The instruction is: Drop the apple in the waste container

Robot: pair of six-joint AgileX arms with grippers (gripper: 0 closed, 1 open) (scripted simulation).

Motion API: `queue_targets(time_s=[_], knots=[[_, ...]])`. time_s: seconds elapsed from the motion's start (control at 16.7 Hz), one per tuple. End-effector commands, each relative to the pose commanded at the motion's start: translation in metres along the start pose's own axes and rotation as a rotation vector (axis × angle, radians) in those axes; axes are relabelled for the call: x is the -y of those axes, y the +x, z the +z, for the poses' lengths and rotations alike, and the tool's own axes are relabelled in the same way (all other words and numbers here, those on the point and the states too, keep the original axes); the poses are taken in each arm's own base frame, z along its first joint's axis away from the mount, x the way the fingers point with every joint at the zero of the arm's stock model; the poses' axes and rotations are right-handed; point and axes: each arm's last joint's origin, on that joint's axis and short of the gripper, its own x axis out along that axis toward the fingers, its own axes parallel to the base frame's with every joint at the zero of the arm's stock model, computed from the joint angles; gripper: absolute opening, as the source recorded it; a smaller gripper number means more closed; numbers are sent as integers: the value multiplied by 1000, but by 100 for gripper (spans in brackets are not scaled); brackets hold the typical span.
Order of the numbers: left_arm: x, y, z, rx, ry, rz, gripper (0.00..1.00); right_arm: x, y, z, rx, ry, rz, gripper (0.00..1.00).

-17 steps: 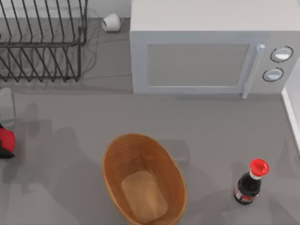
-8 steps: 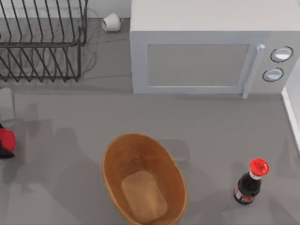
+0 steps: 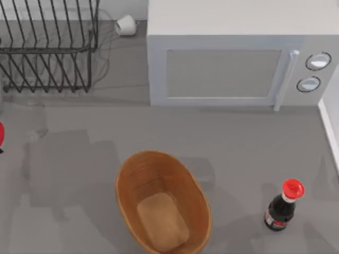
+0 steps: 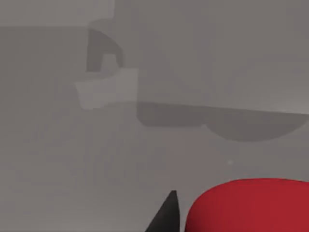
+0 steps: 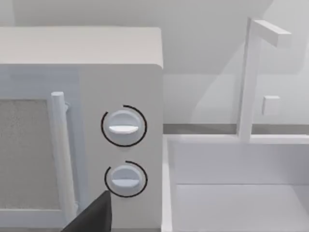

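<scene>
The apple (image 3: pixel 1 135) is a red sliver at the table's far left edge in the top view. In the left wrist view the apple (image 4: pixel 251 205) looms large and close, above the grey table, with a black fingertip (image 4: pixel 166 215) of my left gripper right beside it; the other finger is hidden. The grip looks shut on the apple. The waste container (image 3: pixel 130 185), an oval tan ribbed basket with nothing in it, stands at the front centre, well to the right of the apple. In the right wrist view a dark fingertip (image 5: pixel 94 217) of my right gripper faces the microwave's knobs.
A white microwave (image 3: pixel 222 58) fills the back centre and right. A black wire rack (image 3: pixel 47 47) stands at the back left with a small white cup (image 3: pixel 126 25) beside it. A dark bottle with a red cap (image 3: pixel 283 206) stands front right. A white sink (image 5: pixel 236 193) lies right of the microwave.
The apple has moved farther toward the left edge and toward the back in the top view, and the pale arm part beside it has almost gone from view. Shadows left of the basket have widened.
</scene>
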Motion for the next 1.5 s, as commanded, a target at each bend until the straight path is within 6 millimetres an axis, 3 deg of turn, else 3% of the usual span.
queue_targets(time_s=[0.24, 0.36, 0.66, 0.84, 0.96, 1.14, 1.26, 1.5], knots=[[8, -55, 21, 2, -7, 5, 0, 0, 0, 0, 0, 0, 0, 100], [12, -73, 28, 3, -4, 26, 0, 0, 0, 0, 0, 0, 0, 100], [12, -74, 28, 2, -4, 27, 0, 0, 0, 0, 0, 0, 0, 100], [9, -67, 48, -25, -1, -12, 0, 0, 0, 0, 0, 0, 0, 100], [8, -56, 77, -67, 10, -62, 0, 0, 0, 0, 0, 0, 0, 100], [21, -29, 144, -168, 60, -151, 0, 0, 0, 0, 0, 0, 0, 100], [45, -7, 197, -254, 112, -198, 0, 0, 0, 0, 0, 0, 0, 100], [120, 25, 286, -417, 214, -204, 0, 0, 0, 0, 0, 0, 0, 100]])
